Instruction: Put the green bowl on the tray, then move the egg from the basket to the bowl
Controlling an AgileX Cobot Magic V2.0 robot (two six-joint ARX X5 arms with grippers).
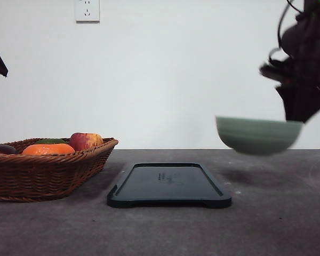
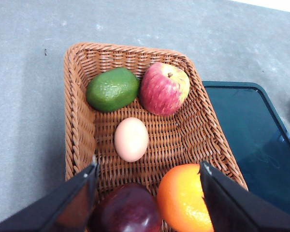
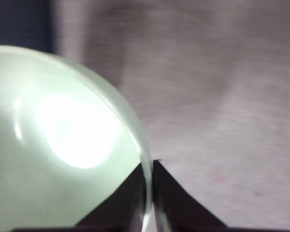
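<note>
Front view low, table-level; wrist views look down; basket (image 1: 48, 168) shared.

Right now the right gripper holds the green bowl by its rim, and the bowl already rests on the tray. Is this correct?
Not quite. The right gripper does pinch the green bowl by its rim, but the front view shows the bowl in the air, to the right of the tray and not touching it.
</note>
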